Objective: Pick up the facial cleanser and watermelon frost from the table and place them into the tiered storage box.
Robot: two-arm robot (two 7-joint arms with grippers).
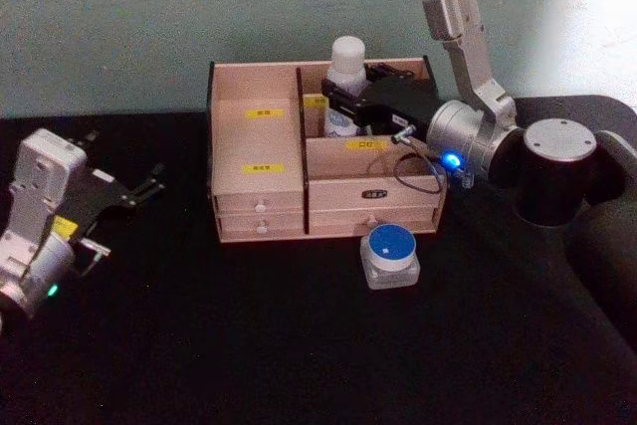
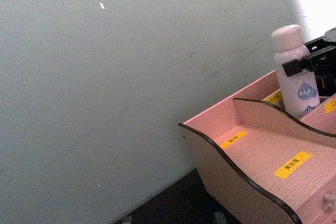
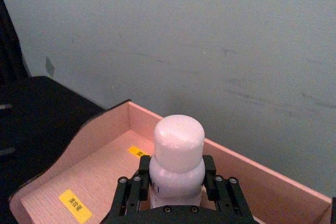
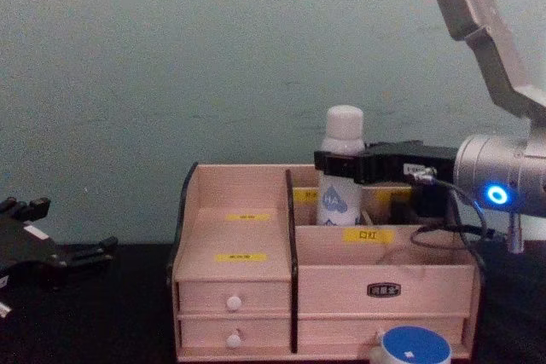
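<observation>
The tiered storage box [image 1: 256,84] is pale matt wood with visible grain, the facial cleanser [image 1: 348,59] smooth white plastic, the watermelon frost [image 1: 390,245] translucent with a smooth blue lid, the worktop [image 1: 299,345] matt black.

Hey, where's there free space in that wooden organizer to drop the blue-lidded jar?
In the tiered storage box, the left stepped shelves, between left wall and centre divider, are bare. The front right bin looks free too. Crowded: the back right slot, where the right hand grips the facial cleanser.

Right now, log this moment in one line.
right gripper: shut on cleanser, rear compartment of box | left gripper: open, parked left | jar: on table before box
</observation>
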